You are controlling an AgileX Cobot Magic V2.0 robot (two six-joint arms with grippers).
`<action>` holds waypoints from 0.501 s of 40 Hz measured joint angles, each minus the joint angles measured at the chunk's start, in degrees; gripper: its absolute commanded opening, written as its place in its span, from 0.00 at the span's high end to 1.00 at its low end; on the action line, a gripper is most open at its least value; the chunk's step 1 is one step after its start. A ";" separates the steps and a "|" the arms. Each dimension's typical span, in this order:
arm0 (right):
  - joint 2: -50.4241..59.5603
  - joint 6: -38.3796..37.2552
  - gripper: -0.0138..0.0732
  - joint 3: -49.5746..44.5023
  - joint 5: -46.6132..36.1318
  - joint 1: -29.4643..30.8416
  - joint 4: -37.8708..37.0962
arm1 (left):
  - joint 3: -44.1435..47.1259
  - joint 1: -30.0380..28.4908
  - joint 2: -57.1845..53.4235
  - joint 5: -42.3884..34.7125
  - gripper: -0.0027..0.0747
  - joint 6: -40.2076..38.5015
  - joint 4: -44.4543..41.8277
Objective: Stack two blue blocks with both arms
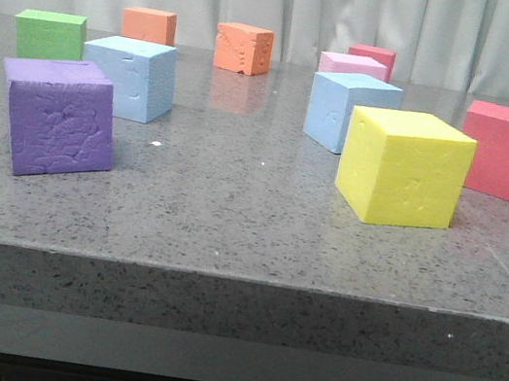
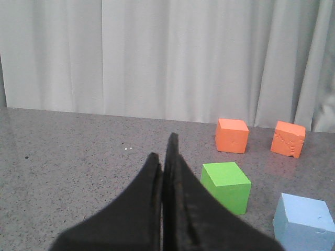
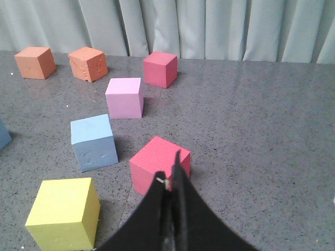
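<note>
Two pale sky-blue foam cubes stand apart on the grey table. The left blue block (image 1: 131,77) sits behind the purple cube; it also shows in the left wrist view (image 2: 305,221). The right blue block (image 1: 340,109) stands behind the yellow cube and shows in the right wrist view (image 3: 93,142). Neither arm shows in the front view. My left gripper (image 2: 163,151) is shut and empty, apart from the blocks. My right gripper (image 3: 170,167) is shut and empty, in front of a red cube.
On the table stand a purple cube (image 1: 57,116), a yellow cube (image 1: 405,166), a green cube (image 1: 49,34), two orange cubes (image 1: 150,24) (image 1: 243,47), a pink cube (image 1: 353,65) and two red cubes (image 1: 504,150) (image 1: 373,56). The table's front edge (image 1: 239,277) is near.
</note>
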State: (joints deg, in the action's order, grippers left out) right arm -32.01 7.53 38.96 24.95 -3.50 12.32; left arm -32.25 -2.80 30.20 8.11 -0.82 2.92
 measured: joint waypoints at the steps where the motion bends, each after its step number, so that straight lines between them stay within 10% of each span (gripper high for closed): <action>1: 0.00 0.00 0.92 0.00 0.00 0.00 0.00 | 0.00 0.00 0.00 0.00 0.99 0.00 0.00; 8: 0.00 0.00 0.81 0.00 0.00 0.00 0.00 | 0.00 0.00 0.00 0.00 0.79 0.00 0.00; 15: 0.00 0.00 0.43 0.00 0.00 0.00 0.00 | 0.00 0.00 0.00 0.00 0.26 0.00 0.09; 20: 0.00 0.00 0.14 0.00 0.00 0.00 0.00 | 0.00 0.00 0.00 0.00 0.10 0.00 0.09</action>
State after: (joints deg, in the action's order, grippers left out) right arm -32.01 7.53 38.96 24.95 -3.50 12.32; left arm -32.25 -2.80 30.20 8.11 -0.82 3.01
